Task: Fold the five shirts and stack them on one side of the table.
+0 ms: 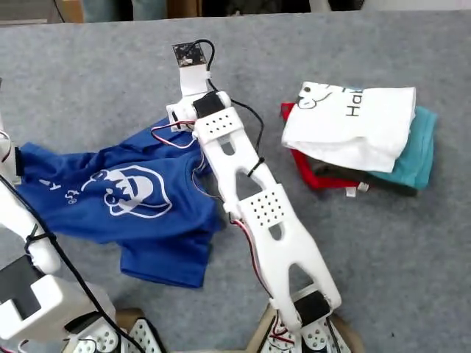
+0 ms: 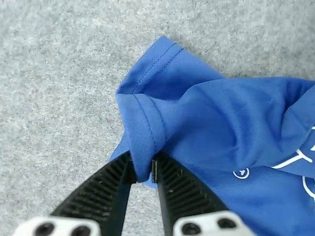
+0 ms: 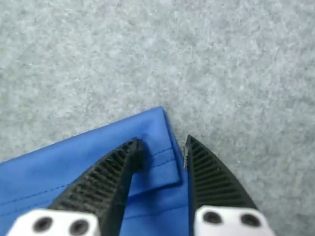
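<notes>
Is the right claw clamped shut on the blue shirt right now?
No, the right claw is open, with a clear gap between its two fingers as they sit over a corner of the blue shirt.

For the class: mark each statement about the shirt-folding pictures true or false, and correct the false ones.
1. The left gripper is shut on an edge of the blue shirt. True.
2. The white shirt lies at the bottom of the stack. False: it lies on top, over teal and red shirts.
3. The right gripper is open at a corner of the blue shirt. True.
4. The blue shirt is folded and set on the stack. False: it lies rumpled on the table, apart from the stack.
</notes>
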Controlling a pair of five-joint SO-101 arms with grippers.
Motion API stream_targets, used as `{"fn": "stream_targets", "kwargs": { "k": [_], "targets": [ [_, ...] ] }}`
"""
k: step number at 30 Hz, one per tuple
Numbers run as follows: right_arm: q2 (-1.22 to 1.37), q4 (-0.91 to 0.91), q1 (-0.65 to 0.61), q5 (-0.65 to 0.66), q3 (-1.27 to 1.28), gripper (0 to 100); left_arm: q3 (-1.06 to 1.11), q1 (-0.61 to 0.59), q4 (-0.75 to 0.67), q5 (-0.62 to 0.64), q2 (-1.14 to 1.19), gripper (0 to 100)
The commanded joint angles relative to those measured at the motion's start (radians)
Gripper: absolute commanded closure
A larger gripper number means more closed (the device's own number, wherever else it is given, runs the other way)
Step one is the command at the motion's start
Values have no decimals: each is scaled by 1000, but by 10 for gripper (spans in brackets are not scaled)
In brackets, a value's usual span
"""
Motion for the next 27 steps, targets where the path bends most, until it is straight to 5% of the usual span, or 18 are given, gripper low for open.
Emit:
{"fn": "stream_targets", "kwargs": {
  "k": [1, 17, 27],
  "targets": [
    [-50, -11, 12, 9, 4, 925, -13, 10, -12, 9, -46, 971],
    [-59, 31, 55, 3, -12, 985, -13, -10, -9, 9, -46, 971],
    [-59, 138, 81, 2, -341, 985, -13, -18, -11, 9, -46, 971]
  ]
}}
